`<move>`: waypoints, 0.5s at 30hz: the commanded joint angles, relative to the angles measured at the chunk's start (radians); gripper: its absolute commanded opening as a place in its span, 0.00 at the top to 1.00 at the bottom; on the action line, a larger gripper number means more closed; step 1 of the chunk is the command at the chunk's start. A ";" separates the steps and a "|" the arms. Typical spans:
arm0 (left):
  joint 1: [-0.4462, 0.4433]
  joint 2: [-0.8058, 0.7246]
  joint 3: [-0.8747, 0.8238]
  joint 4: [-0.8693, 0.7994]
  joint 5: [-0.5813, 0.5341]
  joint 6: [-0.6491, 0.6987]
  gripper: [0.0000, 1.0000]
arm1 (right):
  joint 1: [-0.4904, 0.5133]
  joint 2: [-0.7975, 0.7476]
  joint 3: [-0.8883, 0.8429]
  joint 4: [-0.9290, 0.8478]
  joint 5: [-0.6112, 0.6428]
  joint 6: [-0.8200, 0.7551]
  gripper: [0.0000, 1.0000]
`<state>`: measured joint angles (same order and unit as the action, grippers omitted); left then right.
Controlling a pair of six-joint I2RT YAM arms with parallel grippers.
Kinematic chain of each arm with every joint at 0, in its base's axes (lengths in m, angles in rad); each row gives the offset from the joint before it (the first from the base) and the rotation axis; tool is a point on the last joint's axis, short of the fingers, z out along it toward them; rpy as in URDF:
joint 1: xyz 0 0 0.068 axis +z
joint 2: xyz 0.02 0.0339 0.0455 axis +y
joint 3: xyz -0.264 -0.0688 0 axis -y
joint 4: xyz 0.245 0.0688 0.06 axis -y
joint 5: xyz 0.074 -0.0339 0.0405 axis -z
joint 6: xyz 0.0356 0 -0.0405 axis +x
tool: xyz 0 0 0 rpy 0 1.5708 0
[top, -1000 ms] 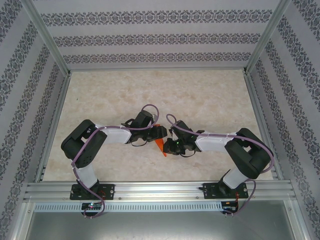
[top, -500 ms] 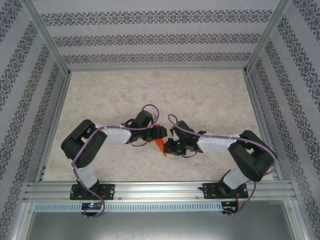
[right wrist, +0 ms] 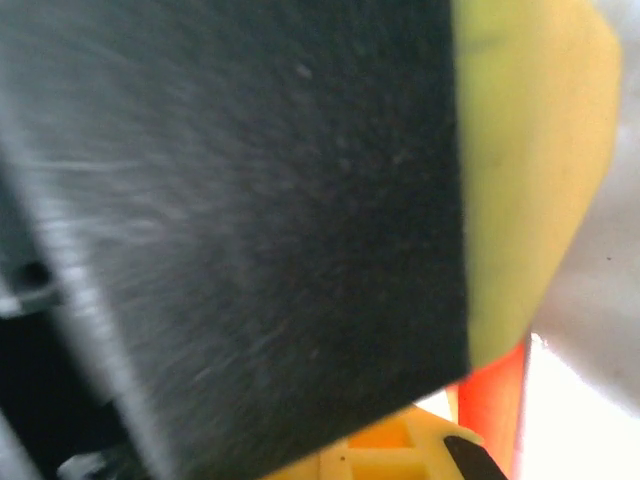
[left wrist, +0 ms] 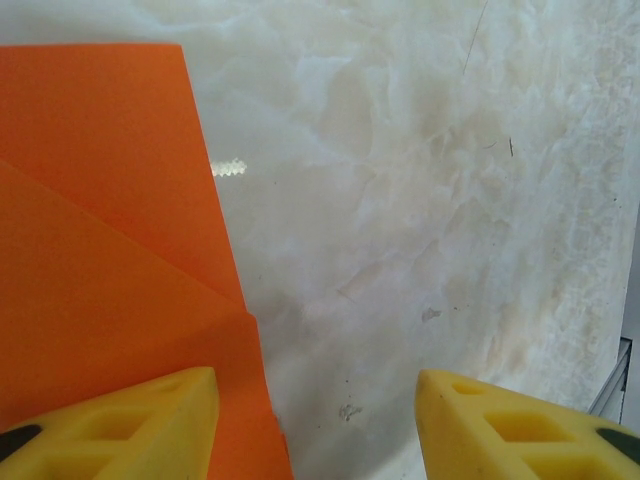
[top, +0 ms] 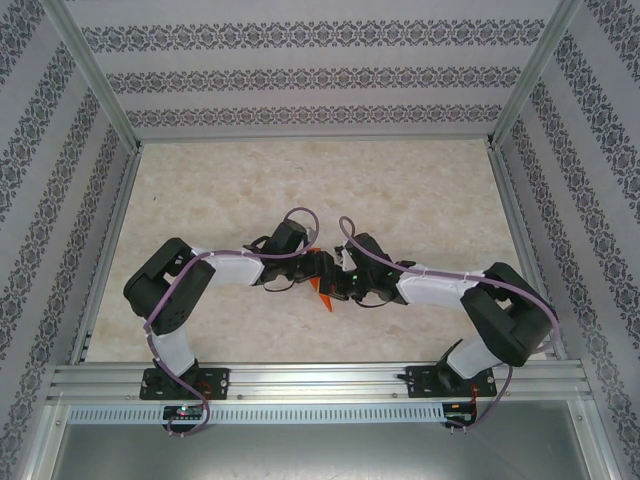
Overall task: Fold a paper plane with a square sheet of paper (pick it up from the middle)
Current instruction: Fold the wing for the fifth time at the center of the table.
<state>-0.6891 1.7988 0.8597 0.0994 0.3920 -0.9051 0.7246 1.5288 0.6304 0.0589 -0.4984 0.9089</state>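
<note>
Across comes the right arm, sliding left from where it sat a second ago, and the right gripper (top: 343,283) has snapped its jaws together, now tight up beside the left gripper (top: 319,264) just below the middle of the overhead frame.

The orange sheet (top: 322,293) lies right there between them. From above it peeks out as a narrow pointed sliver just under the two wrists, resting on the pale marbled table (top: 400,190). In the left wrist view the sheet (left wrist: 100,250) takes the whole left side of the frame. It's layered, with a diagonal crease running down toward the lower centre and one flap sitting on top of another.

The left gripper (left wrist: 315,425) stands moderately wide. One yellow finger (left wrist: 120,420) is over the paper's lower edge at bottom left, the other is out over bare table (left wrist: 430,200) at bottom right, and nothing is pinched between them.

The right wrist view is blurred, with a big black-and-yellow shape crowding the lens and a thin strip of orange (right wrist: 497,400) at the lower right. The right jaws are closed, but I can't tell whether they have paper in them.

How far along is it? Folds are clearly in, so the early creasing looks done. I don't see a finished dart with wings yet. By my reckoning the later folds and the final shaping remain.
</note>
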 commanded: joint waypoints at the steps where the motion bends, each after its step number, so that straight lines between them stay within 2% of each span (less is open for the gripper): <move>1: 0.000 0.048 0.002 -0.061 -0.017 0.031 0.44 | -0.002 0.036 0.005 0.116 0.003 0.040 0.96; 15: 0.000 0.045 -0.003 -0.067 -0.027 0.029 0.45 | -0.036 0.081 -0.100 0.228 0.011 0.090 0.97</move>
<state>-0.6884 1.8019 0.8646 0.0978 0.3908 -0.9009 0.6971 1.5871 0.5533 0.2146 -0.4961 0.9771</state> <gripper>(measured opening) 0.554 0.048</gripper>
